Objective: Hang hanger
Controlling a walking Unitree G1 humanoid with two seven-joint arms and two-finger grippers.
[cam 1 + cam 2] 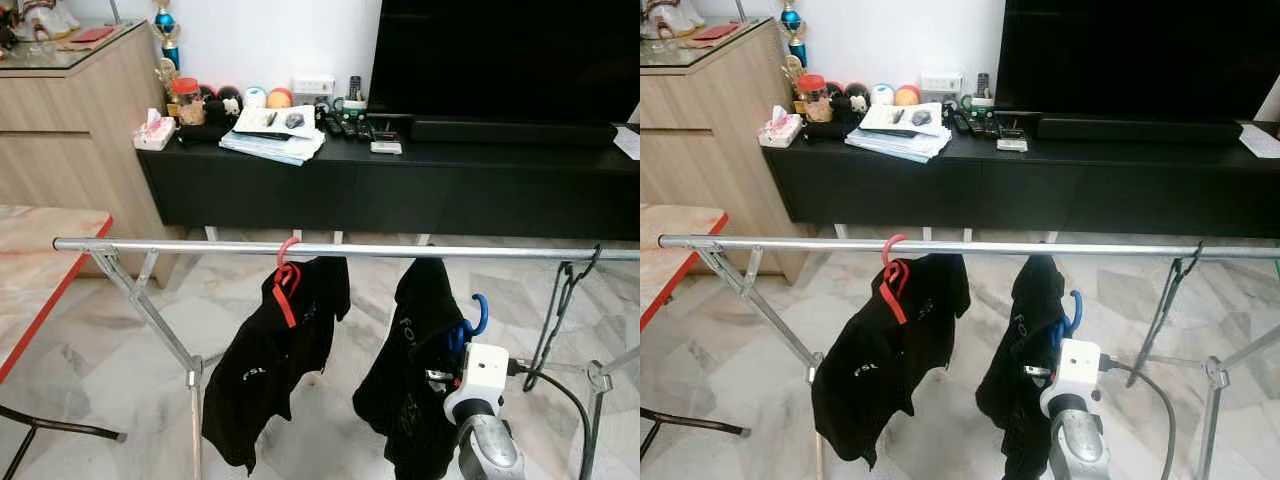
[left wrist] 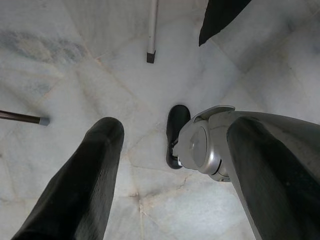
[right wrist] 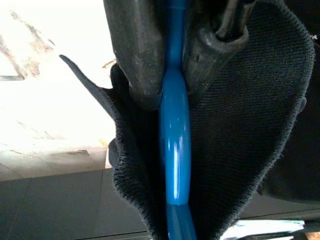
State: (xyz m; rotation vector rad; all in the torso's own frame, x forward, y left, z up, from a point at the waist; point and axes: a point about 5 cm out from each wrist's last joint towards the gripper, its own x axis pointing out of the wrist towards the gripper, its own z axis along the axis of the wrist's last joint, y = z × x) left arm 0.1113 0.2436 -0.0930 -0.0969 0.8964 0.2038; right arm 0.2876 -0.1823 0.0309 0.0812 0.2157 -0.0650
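Below rail (image 1: 330, 249), raised right gripper (image 3: 167, 95) clamps blue hanger (image 3: 174, 150).

My right pincer (image 3: 170, 75) has matt black fingers (image 3: 135, 50), slightly scuffed, closed on a blue hanger (image 3: 175, 145) of smooth, glossy plastic that catches the light. Around it hangs a black garment (image 3: 240, 125) of matt knitted cloth with a fine, rough weave. My right arm (image 1: 488, 445) is brushed silver metal with a white plastic wrist block. The rail (image 1: 300, 247) across the scene is polished, shiny metal tubing. To the left, a red hanger (image 1: 285, 280) looks like plastic. The floor (image 1: 240, 290) is smooth, pale marble with a soft sheen. Far left, the cabinet (image 1: 70, 150) shows light wood grain.
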